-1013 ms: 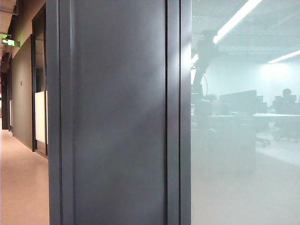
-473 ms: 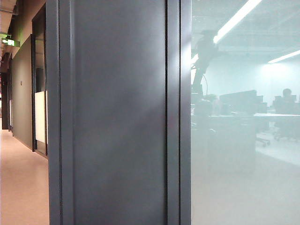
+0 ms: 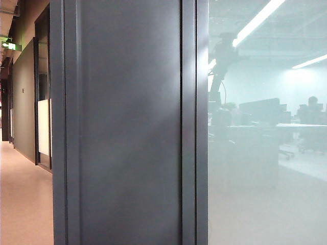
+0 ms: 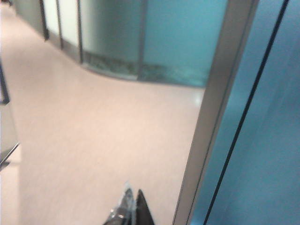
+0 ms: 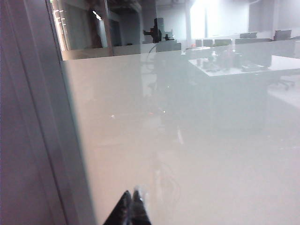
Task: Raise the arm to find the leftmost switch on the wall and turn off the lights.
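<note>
While office strip lights [image 3: 258,20] glow behind a pale frosted glass pane [image 3: 265,194], the arm [image 3: 222,56] shows only as a hazy dark silhouette, raised upright in the pane's upper left part in the exterior view, just right of the wall [image 3: 130,127]. That wall, a broad matte grey panel framed by narrow vertical strips, fills the middle of the view, with a corridor floor [image 3: 23,199] and a green exit sign [image 3: 10,46] to its left. From the left wrist camera, the left gripper [image 4: 132,211] points over pale pink flooring beside a slanting grey frame strip [image 4: 215,112], its jaws pressed together and holding nothing. From the right wrist camera, the right gripper [image 5: 131,206] sits close before the frosted glass, its jaws likewise closed and empty, a grey frame beside it.
</note>
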Controlling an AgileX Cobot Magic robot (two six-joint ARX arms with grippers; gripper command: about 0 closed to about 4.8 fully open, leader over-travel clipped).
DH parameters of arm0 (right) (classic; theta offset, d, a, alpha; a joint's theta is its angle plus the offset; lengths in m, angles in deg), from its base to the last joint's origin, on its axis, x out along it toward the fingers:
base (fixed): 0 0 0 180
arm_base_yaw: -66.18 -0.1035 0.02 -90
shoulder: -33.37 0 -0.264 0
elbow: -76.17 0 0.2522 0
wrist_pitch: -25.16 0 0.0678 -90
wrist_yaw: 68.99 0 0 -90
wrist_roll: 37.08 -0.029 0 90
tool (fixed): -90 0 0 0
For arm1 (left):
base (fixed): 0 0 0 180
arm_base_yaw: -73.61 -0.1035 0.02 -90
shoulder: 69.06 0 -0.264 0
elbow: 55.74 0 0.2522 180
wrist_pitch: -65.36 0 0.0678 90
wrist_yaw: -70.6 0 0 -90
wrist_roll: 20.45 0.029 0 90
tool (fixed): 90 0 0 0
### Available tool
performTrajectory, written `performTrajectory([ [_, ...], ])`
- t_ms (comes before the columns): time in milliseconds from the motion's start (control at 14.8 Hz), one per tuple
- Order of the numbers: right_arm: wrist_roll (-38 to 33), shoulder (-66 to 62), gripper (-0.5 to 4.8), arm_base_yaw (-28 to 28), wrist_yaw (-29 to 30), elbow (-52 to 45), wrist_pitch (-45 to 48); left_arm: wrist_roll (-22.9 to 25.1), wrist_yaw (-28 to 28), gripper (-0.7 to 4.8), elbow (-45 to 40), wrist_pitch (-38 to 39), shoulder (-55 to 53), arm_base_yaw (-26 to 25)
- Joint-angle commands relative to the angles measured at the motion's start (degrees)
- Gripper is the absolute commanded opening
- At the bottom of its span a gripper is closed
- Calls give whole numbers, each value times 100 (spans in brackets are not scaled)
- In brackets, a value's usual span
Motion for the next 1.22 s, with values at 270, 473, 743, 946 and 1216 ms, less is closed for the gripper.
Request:
performTrajectory([
  [270,-7,-7,-1,-7,-2,15,57,-127,26,-5,-914,-852,439,-31],
  [473,-7,-7,-1,-7,-2,15,59,-166,24,-5,-1123,-946,476,-31],
  [743,-7,-7,-1,-7,-4,15,59,-120,26,-5,-1163,-973,527,-31],
  [946,-7,-7,-1,-7,-4,15,59,-122,-20,-5,-1163,-868,527,-26],
  [1216,-7,-7,-1,-7,-4,15,59,-122,-17,-5,-1163,-868,527,-26],
])
